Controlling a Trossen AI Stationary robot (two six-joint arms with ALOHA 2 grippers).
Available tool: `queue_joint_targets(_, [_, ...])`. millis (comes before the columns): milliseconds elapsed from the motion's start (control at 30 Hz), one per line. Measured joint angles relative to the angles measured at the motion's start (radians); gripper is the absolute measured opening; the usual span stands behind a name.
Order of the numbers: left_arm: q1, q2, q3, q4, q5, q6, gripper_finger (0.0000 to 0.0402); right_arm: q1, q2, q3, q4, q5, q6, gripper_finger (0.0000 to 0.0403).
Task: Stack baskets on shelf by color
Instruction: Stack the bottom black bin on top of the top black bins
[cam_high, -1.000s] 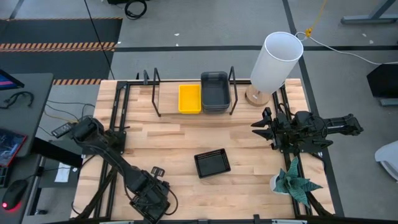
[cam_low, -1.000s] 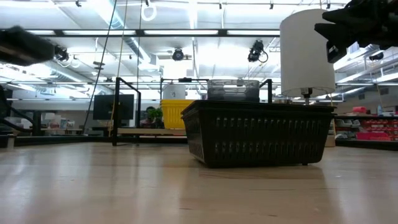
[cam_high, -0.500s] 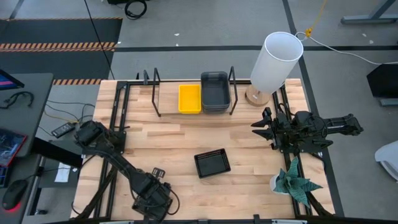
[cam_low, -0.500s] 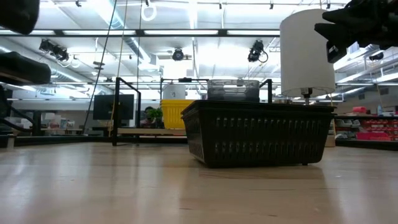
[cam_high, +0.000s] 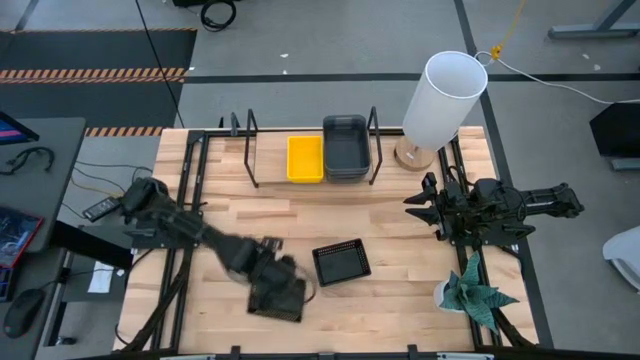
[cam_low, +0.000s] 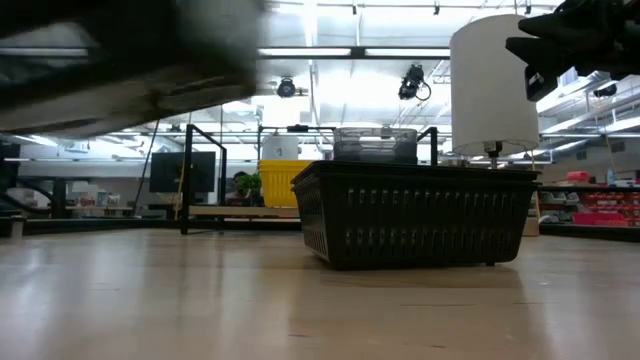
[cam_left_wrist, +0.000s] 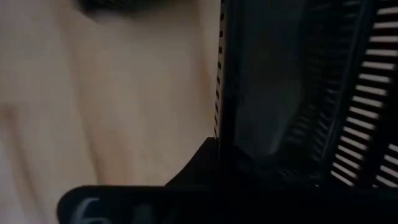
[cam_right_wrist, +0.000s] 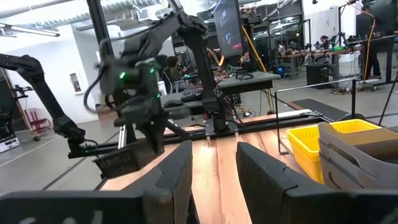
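My left gripper is over the table's near middle, shut on a black mesh basket, which also shows in the right wrist view. A second black mesh basket rests on its bottom on the table, just right of the held one. A yellow basket and a dark grey basket stand side by side on the shelf at the far edge. My right gripper waits open at the table's right, touching nothing. My left gripper holds the black mesh basket by one of its mesh walls; my own fingers hide the place of contact. The fingers point down at it from above. The basket hangs tilted below the fingers, clear of the table.
A tall white cylinder lamp stands at the far right corner beside the shelf's right upright. A green paper plant sits at the near right. Bare wood lies between the shelf and the black baskets.
My left gripper has swung from the table's near edge up and toward the right, closer to the black basket on the table, taking the held black mesh basket with it. My right arm has kept still.
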Motion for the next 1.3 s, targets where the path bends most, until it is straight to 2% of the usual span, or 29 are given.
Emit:
queue_joint_targets(100, [0.083,0.002,0.053,0.017,-0.004,0.001,0.0004,0.0,0.0,0.0,0.0,0.0,0.0,0.013])
queue_joint_targets(233, [0.179,0.008,0.065,0.149,-0.003,-0.017,0.0007,0.0,0.0,0.0,0.0,0.0,0.0,0.013])
queue_joint_targets(500, [0.284,0.01,0.065,0.423,0.024,0.017,0.0009,0.0,0.0,0.0,0.0,0.0,0.0,0.013])
queue_joint_targets(867, [0.289,0.122,0.065,0.524,0.011,0.002,0.001,0.0,0.0,0.0,0.001,0.0,0.0,0.013])
queue_joint_targets(1300, [0.279,0.209,0.064,0.427,0.071,-0.044,0.0011,0.0,0.0,0.0,0.009,0.0,0.0,0.013])
